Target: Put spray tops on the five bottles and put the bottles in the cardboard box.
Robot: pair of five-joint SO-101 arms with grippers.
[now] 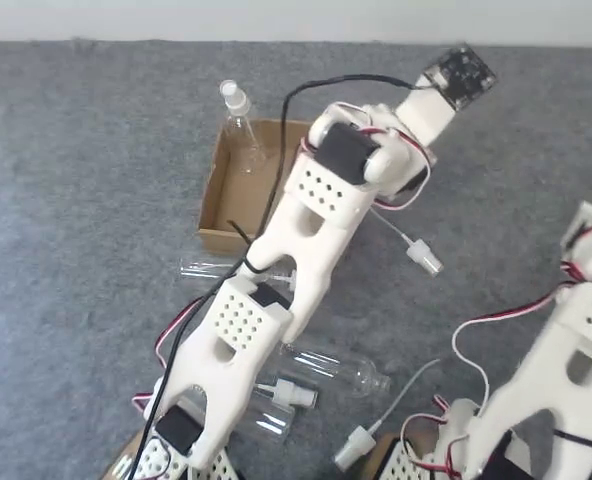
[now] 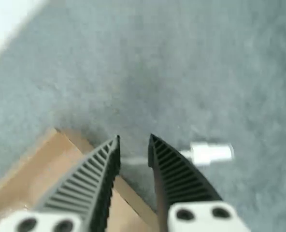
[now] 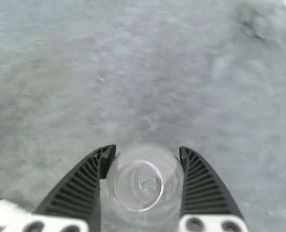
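- High view: my left arm [image 1: 316, 200] stretches out over the cardboard box [image 1: 216, 195]. Its bulk covers much of the box's inside, so I can only make out one capped bottle [image 1: 238, 125], standing at the far corner.
- Uncapped bottles [image 1: 341, 370] lie on the grey carpet [image 1: 86, 200] near my left arm's base, partly tucked under it. I cannot count them with certainty.
- A loose spray top [image 1: 423, 258] lies on the carpet just beside the box, and a second spray top [image 1: 356, 445] lies near the frame's lower edge. My right arm [image 1: 576, 350] is cut off by the border.
- Left wrist view: my left gripper [image 2: 133, 145] hangs above the box's edge [image 2: 36, 169], fingers nearly shut with nothing between them. The loose spray top [image 2: 210, 153] lies on the carpet just past them — I judge I mean to go for it.
- Right wrist view: my right gripper [image 3: 146, 151] is closed on a clear bottle [image 3: 143, 186], one finger pressing each side.
- I see the clear bottle end-on and cannot tell neck from base. I reckon I hold it steady so a top can go on.
- A white shape [image 3: 3, 212] at the corner is too cut off to name.
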